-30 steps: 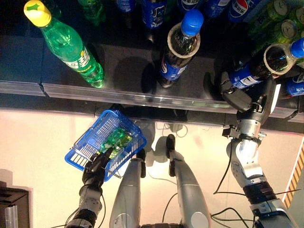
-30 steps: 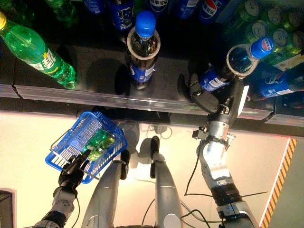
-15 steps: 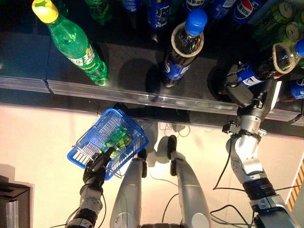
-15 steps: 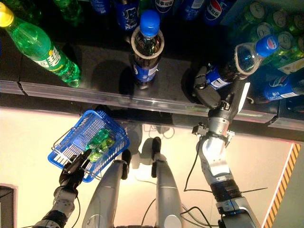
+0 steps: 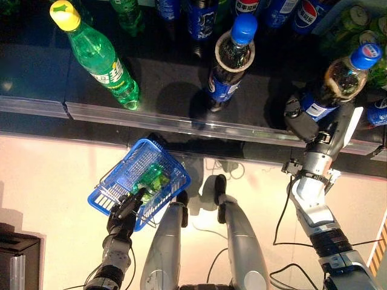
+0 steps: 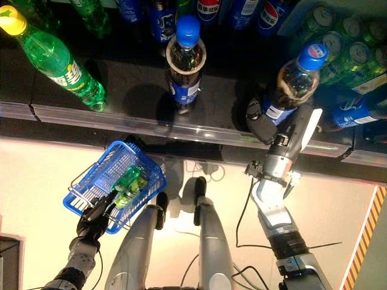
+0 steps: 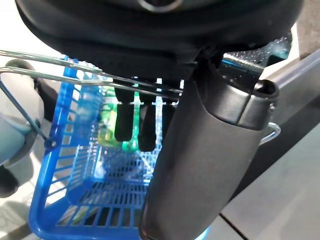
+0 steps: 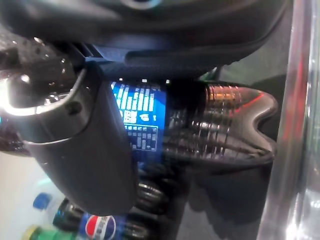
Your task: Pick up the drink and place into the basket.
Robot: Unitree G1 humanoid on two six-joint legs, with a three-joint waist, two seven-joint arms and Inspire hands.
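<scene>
The cola bottle with the blue cap sits right in the right hand, dark fingers and thumb wrapped round its lower body at the blue label, and the right wrist view confirms it: the ribbed base pokes out just past the thumb. The bottle's long axis runs up and away from the palm, cap leaning toward the back of the shelf, base nearest the hand and seemingly at the shelf's front lip. So the drink is in the grip, and the journey is what counts now. The blue basket hangs off to the far side of this hand, well apart and lower, past the shelf edge, with the left hand curled round its wire handle. A green bottle already lies inside. I'd say the right arm must pull back clear of the lip and swing across toward the left hand. Beside the grasping hand another cola bottle stands close enough to mind; the green soda bottle is farther off.
</scene>
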